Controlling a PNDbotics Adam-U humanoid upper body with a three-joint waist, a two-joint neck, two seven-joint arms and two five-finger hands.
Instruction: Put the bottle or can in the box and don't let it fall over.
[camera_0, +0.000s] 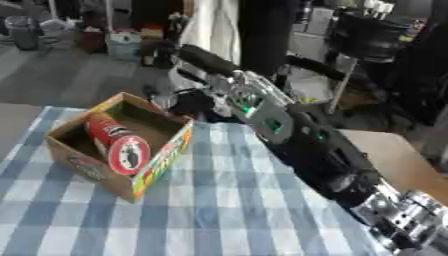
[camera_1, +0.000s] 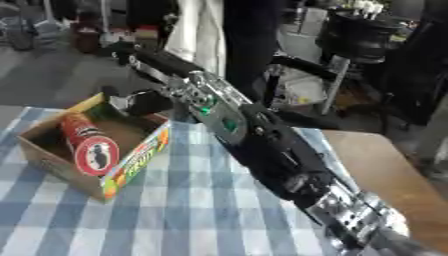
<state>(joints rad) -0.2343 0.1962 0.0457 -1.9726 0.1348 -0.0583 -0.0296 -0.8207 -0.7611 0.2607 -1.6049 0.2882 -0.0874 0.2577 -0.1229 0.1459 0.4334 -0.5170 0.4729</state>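
Currently, an open-topped cardboard box (camera_0: 131, 145) sits on the blue-and-white checked cloth (camera_0: 227, 210) covering the table (camera_0: 402, 160), near the cloth's far left corner. Box walls are brown inside; the near right wall carries green, yellow and red print. Inside the box: one red can (camera_0: 115, 142) with a white end cap bearing a dark mark. The can is tilted, cap end raised toward the near wall, other end down on the box floor toward the far wall. It is not upright.

The right arm crosses the views diagonally from the lower right corner to the box's far edge. The right hand (camera_1: 140, 102) is a dark shape just beyond the box's far right rim; it is open and does not touch the box.
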